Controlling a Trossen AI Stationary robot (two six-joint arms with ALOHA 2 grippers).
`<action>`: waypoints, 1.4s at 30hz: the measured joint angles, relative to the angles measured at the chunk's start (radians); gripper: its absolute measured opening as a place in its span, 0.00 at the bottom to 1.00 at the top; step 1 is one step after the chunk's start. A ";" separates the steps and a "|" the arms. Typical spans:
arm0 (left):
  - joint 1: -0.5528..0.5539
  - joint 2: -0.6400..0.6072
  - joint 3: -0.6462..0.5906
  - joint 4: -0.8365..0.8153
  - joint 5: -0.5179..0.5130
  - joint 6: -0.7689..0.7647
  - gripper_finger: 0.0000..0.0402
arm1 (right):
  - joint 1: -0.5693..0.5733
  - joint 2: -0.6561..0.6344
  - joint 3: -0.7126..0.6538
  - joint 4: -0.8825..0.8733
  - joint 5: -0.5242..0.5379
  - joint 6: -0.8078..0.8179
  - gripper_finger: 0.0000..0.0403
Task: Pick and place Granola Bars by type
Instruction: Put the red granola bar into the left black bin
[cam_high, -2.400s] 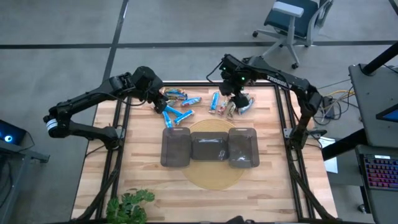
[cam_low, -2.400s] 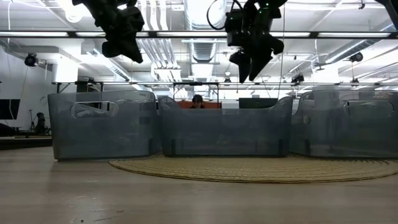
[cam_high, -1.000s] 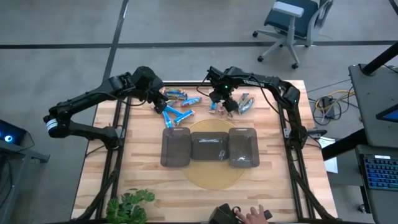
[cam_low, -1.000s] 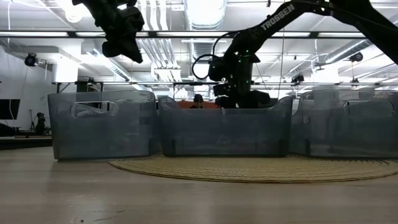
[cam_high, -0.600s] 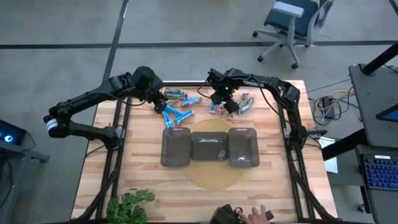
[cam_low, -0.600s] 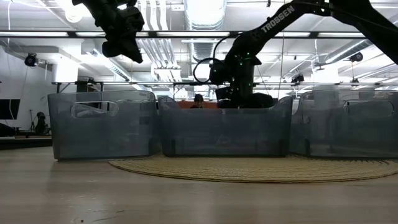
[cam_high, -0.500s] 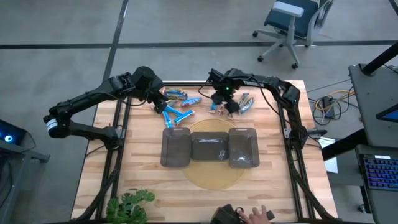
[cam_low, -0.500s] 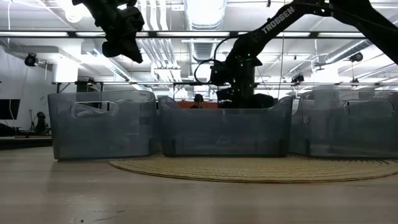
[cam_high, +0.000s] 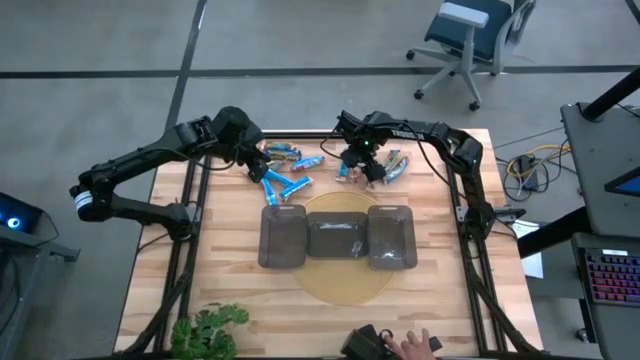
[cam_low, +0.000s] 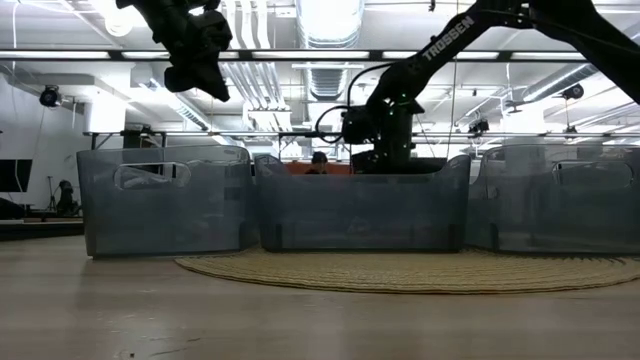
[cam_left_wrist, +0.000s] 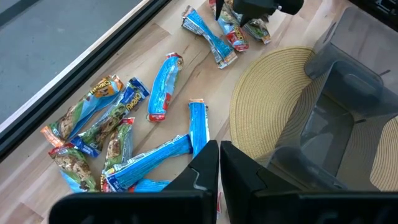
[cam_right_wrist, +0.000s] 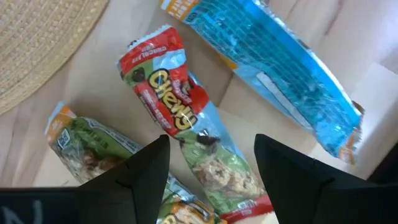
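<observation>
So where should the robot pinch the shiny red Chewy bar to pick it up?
Probably across the middle of the red-wrapped Chewy granola bar, coming straight down. It lies flat on the wooden table, long and narrow, and the right gripper's open fingers already straddle it.

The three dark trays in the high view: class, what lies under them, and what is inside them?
Under the trays a round woven mat shows, its middle covered by them. The trays look empty; the wrapped bars lie outside, on the table.
</observation>
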 joint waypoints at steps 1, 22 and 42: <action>0.000 0.000 0.000 0.000 0.000 -0.003 0.00 | 0.000 0.000 -0.004 0.002 0.000 -0.001 0.56; -0.001 0.000 -0.071 0.036 0.000 -0.046 0.00 | -0.004 -0.001 -0.091 0.091 0.023 0.005 0.56; -0.001 0.000 -0.068 0.061 0.000 -0.047 0.00 | -0.003 -0.001 -0.091 0.092 0.025 0.005 0.56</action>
